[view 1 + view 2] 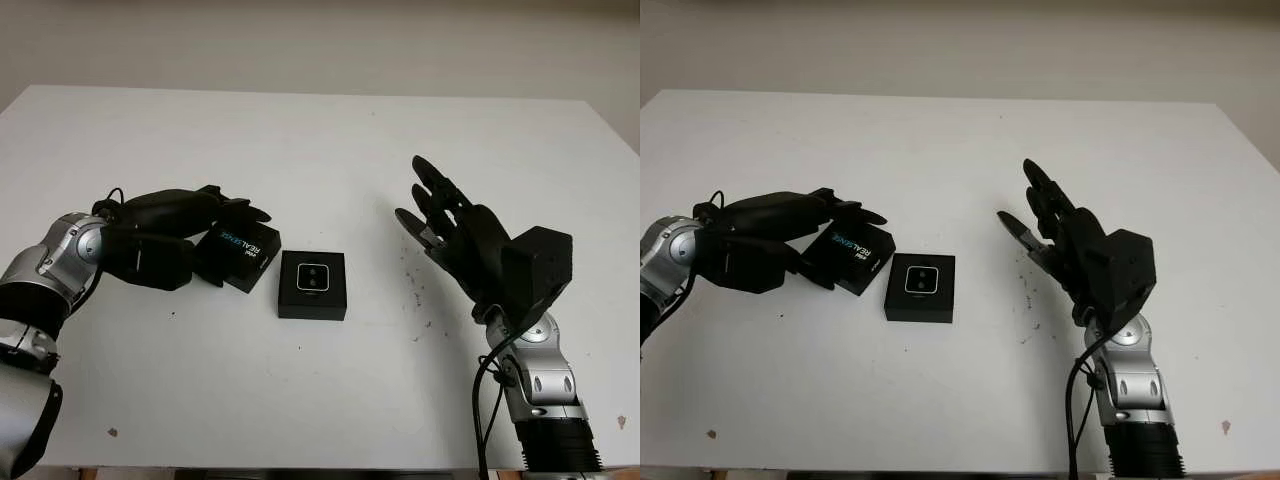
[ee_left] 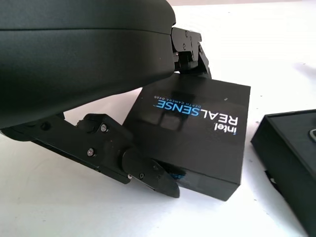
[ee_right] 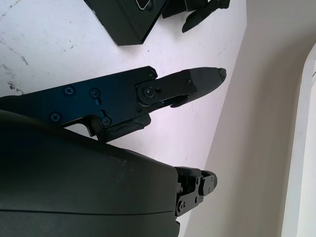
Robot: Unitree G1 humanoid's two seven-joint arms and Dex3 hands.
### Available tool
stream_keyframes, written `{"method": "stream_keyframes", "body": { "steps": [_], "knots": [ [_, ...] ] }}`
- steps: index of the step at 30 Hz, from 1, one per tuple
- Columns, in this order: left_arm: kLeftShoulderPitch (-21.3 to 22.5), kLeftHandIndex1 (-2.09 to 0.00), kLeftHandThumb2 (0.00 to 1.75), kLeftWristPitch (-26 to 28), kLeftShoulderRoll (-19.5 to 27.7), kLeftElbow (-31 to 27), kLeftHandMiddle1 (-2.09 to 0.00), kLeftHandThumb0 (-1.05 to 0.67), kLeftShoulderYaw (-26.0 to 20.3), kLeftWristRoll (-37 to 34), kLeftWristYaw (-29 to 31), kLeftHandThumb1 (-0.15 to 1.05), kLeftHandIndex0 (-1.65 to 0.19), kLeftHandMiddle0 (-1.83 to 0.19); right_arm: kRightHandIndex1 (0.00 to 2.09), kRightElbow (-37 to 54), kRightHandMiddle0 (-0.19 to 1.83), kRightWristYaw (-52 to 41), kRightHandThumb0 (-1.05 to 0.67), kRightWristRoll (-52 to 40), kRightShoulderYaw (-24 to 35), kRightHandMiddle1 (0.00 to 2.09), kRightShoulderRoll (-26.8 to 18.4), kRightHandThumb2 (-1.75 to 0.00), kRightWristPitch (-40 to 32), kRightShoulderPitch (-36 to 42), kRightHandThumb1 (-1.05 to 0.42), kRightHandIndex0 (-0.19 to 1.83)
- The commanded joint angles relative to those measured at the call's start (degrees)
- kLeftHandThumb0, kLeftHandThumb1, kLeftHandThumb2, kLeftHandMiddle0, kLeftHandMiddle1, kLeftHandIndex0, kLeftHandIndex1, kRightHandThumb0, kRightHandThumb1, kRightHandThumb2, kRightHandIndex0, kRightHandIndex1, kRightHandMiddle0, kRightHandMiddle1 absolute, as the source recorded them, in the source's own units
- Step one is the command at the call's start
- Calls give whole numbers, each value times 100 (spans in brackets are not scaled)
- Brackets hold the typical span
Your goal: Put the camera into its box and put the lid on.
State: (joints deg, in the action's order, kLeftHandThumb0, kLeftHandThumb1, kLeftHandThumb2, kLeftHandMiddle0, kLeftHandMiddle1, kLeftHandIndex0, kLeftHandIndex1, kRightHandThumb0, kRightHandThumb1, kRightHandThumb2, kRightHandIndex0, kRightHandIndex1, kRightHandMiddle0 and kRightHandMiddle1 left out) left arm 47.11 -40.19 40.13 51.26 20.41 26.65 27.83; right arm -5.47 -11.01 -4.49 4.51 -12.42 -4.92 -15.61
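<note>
Left hand (image 1: 200, 225) grips glossy square lid (image 1: 240, 256); camera (image 1: 313, 280) sits boxed.

Left hand (image 1: 190, 225) curls its fingers (image 2: 148, 173) about the lid (image 2: 197, 128); right hand (image 1: 445, 225) open, raised.

A plain white table (image 1: 330, 140) is taking up pretty much everything, with some little dark specks and scuffs (image 1: 415, 295) showing on the right half. A bare off-white wall (image 1: 320, 45) is sitting right behind its far edge.
</note>
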Motion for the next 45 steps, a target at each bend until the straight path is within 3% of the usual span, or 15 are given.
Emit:
{"method": "stream_keyframes", "body": {
  "steps": [1,4,8,13,16,20,22,25,32,37,41,45],
  "knots": [
    [-335,-116,6,-86,-218,-19,-144,-21,157,24,97,92,-23,-21,8,13,16,8,-57,6,18,12,-6,-11,40,-6,-105,10],
    [-395,-124,6,-93,-192,-75,-160,-23,126,43,73,94,-25,-33,8,40,16,11,-58,-5,23,12,-7,-11,-40,-11,-105,9],
    [-497,-131,5,-61,-146,-172,-162,-25,63,61,-24,93,-32,-34,8,78,17,41,-58,4,29,14,-5,-11,-79,13,-105,10],
    [-678,-134,6,392,-66,-458,-134,-26,-157,-65,-11,96,-31,-29,8,138,17,48,-59,-11,29,16,4,-10,-214,43,-105,10],
    [-862,-136,6,930,-27,-874,-132,-29,-382,-164,-98,98,-29,-29,7,182,16,23,-58,-18,22,16,-2,-10,-242,77,-105,10],
    [-1128,-143,6,2059,-23,-1680,-153,-36,-747,-294,-183,104,-25,-25,8,209,19,12,-57,-17,0,25,18,-10,-250,96,-105,12],
    [-1219,-148,7,2418,-38,-1953,-171,-35,-934,-424,-234,104,-27,-31,7,201,5,5,-56,-20,-19,50,39,-11,-243,91,-105,13],
    [-1315,-156,11,2994,-32,-2401,-181,-36,-1109,-489,-270,105,-26,-38,5,195,-7,45,-55,20,-68,58,96,-11,-269,66,-105,11],
    [-1458,-160,15,3960,102,-3421,-177,-35,-1284,-630,173,105,-32,-53,2,155,-7,269,-61,241,-232,17,214,-16,-326,32,-105,-5],
    [-1397,-164,13,5012,196,-4341,-177,-35,-1278,-668,855,105,-35,-57,0,62,-16,299,-67,355,-358,6,281,-33,-120,34,-105,-17],
    [-1304,-159,12,5581,209,-4799,-178,-34,-1239,-739,1335,105,-37,-60,0,-88,-19,284,-74,493,-471,0,290,-51,89,20,-105,-19],
    [-1204,-158,11,6032,206,-5149,-177,-33,-1222,-896,1711,105,-38,-58,0,-160,-19,364,-75,547,-525,0,374,-57,110,3,-105,-19]
  ]
}}
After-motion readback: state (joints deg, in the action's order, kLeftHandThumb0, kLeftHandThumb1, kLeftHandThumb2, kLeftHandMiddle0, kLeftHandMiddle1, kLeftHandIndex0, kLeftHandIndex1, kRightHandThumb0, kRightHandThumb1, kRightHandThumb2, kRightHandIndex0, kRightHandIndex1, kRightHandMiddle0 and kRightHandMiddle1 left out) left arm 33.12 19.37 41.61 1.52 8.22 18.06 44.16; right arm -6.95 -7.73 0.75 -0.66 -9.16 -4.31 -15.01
